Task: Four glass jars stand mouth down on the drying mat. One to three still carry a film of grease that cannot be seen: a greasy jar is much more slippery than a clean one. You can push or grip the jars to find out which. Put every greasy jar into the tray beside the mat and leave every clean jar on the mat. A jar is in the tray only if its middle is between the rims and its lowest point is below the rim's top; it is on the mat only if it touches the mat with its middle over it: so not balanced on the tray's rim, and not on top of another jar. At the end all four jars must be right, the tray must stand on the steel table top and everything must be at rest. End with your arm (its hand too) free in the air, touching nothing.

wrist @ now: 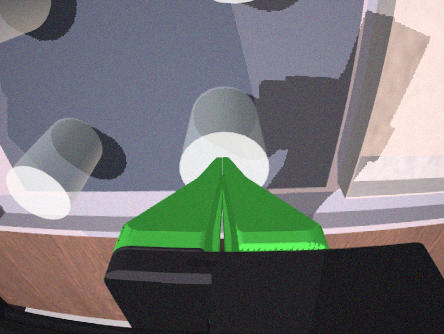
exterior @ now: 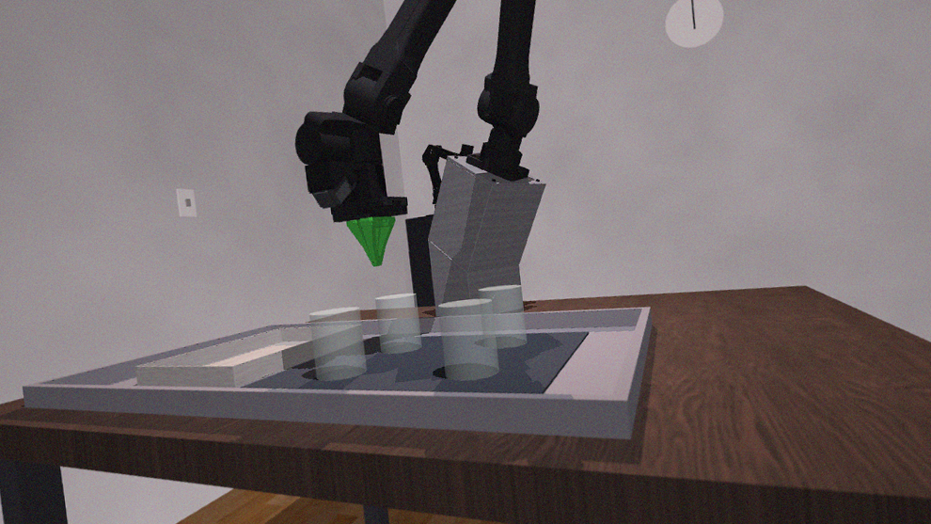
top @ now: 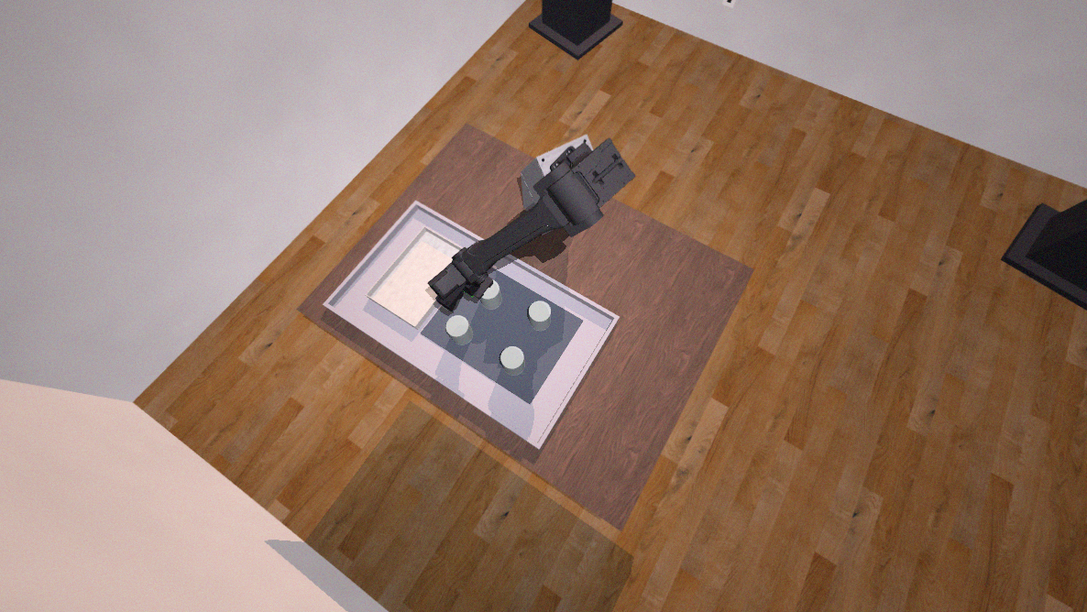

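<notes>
We judge that the testing of the jars is in hand, since all four stand mouth down on the mat (top: 528,379) (exterior: 543,361) (wrist: 150,75) and none is in the tray (top: 407,289) (exterior: 184,376) (wrist: 415,125). The end effector (top: 471,294) (exterior: 376,264) (wrist: 222,168) has its fingers pressed together, with nothing between them, and hangs in the air above the nearest jar (top: 491,294) (exterior: 398,326) (wrist: 225,117). The tray lies to one side of it, beside the mat on the table (top: 471,379) (exterior: 606,354) (wrist: 150,202). Next, we should probably go down beside this jar and push it gently low on its wall, or else spread the fingers and grip it; a hard push high up could tip it.

The grease cannot be seen, so we cannot say which jars are slippery. In the top view the hand hides most of the fingers and part of the nearest jar. In the wrist view, the jar farther ahead of the fingers (top: 457,330) (exterior: 338,347) is almost wholly cut off.
</notes>
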Robot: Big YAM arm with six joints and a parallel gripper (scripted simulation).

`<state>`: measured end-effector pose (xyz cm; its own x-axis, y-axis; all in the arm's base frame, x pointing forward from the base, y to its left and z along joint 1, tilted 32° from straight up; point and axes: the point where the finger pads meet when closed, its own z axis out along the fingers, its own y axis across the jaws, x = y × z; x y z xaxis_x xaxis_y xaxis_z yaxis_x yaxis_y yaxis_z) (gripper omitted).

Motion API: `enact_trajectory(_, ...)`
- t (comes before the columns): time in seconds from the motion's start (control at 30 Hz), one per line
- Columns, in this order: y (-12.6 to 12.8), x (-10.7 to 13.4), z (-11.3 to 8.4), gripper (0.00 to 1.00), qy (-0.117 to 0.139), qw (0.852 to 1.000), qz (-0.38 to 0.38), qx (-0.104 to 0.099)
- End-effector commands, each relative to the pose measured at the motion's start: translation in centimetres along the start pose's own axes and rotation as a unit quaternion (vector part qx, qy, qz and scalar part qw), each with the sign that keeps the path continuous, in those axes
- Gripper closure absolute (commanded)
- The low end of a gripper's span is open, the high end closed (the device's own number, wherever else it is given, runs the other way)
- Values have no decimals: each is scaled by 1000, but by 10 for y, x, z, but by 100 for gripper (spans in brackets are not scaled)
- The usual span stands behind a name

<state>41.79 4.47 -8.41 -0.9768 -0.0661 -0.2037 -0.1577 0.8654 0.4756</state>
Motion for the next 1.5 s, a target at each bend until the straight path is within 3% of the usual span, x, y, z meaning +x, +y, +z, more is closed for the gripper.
enact_trajectory(0.0,0,-21,-8,100,-16,1000,-19,2)
enact_trajectory(1.13,1,-30,-11,100,-16,1000,-19,2)
enact_trajectory(1.47,1,-32,37,100,-16,1000,-19,2)
